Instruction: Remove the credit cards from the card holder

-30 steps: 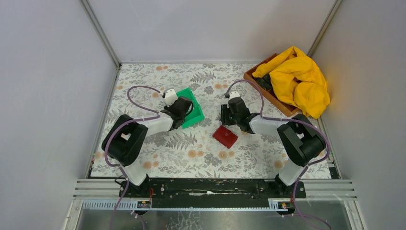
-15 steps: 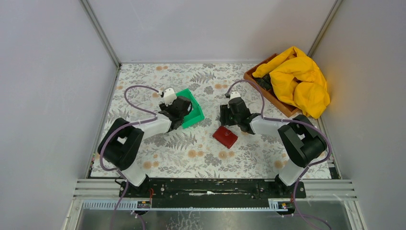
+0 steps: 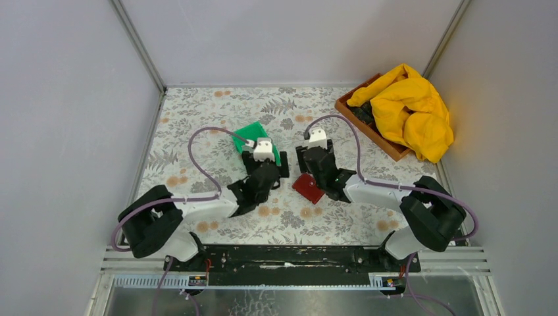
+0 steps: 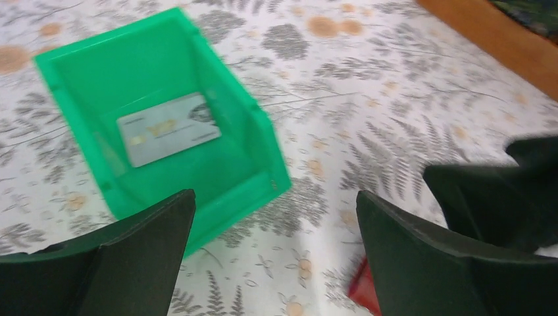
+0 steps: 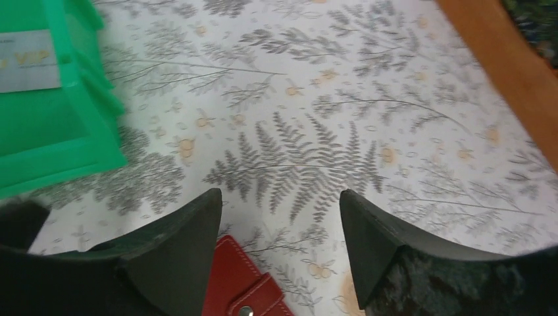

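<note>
Left arm has swung off the green bin (image 3: 251, 131) toward mid-surface since a second ago, and the right arm has slid nearer, over the card holder (image 3: 307, 187).

- Left hand (image 4: 275, 201): fingers spread wide, released, nothing between them. It hangs just at 9 o'clock of the holder.
- Right hand (image 5: 279, 197): also spread wide, grasping nothing. It hovers above the holder's far edge; contact can't be judged, as the wrist view cuts it off.
- Card holder: dark red, folded shut, snap stud on its tab showing, flat on the floral surface (image 3: 217, 108) near centre.
- Credit card (image 4: 168, 129): one silver-grey card lies flat on the bin floor, at 10 o'clock of the holder.
- Wooden tray (image 3: 366, 127) with yellow cloth (image 3: 409, 110) sits at 2 o'clock, well apart.
</note>
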{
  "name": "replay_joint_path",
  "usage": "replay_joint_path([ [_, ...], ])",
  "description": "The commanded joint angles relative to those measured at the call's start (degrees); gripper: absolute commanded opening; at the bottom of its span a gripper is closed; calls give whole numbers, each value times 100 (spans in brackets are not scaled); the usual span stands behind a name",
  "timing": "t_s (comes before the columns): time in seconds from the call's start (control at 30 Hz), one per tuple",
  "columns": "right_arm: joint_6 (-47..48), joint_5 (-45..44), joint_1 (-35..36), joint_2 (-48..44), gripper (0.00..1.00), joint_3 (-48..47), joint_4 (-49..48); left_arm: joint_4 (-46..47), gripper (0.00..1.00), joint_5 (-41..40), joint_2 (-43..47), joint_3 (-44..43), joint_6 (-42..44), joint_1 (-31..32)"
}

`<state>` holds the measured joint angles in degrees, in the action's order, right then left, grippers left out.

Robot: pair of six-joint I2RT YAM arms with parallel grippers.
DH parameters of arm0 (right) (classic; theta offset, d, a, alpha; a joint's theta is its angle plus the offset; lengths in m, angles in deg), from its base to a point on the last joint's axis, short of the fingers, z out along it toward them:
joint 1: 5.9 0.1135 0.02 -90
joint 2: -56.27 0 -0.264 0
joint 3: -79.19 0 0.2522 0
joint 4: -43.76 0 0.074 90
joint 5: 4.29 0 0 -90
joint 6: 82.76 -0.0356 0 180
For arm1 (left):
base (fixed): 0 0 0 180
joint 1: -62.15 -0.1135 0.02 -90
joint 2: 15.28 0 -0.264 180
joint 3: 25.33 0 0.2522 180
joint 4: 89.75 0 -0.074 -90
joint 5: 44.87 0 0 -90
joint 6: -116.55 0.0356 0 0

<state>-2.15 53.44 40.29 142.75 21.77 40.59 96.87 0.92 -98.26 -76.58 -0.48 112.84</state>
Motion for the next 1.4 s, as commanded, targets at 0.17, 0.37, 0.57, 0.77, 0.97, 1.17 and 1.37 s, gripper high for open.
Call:
replay_joint_path([
  [0.17, -559, -746, -311, -512, 34, 931, -780, 2794, 94, 883, 247, 1049, 662, 434],
  [0.37, -1177, -359, -576, -913, 0, 1248, -56, 1135, 49, 1033, 98, 296, -196, 426],
  [0.57, -1367, 564, -578, -1117, 0, 1769, -58, 719, 19, 2137, -187, 13, -743, 344],
  [0.77, -1100, 1209, -576, -750, 0, 1624, 130, 1319, 4, 3241, -1008, 221, -1723, 327],
  [0.97, -804, 1501, -577, -1412, 6, 2153, -635, 1155, 40, 2897, -808, 264, -1665, 327],
  [1.17, -388, 2526, -568, -1752, 69, 2401, -1214, 1220, 67, 2088, -158, 603, -1368, 327],
  [1.37, -149, 3636, -536, -1430, 77, 2275, -1424, 1498, 69, 1292, 548, 1075, -1251, 333],
])
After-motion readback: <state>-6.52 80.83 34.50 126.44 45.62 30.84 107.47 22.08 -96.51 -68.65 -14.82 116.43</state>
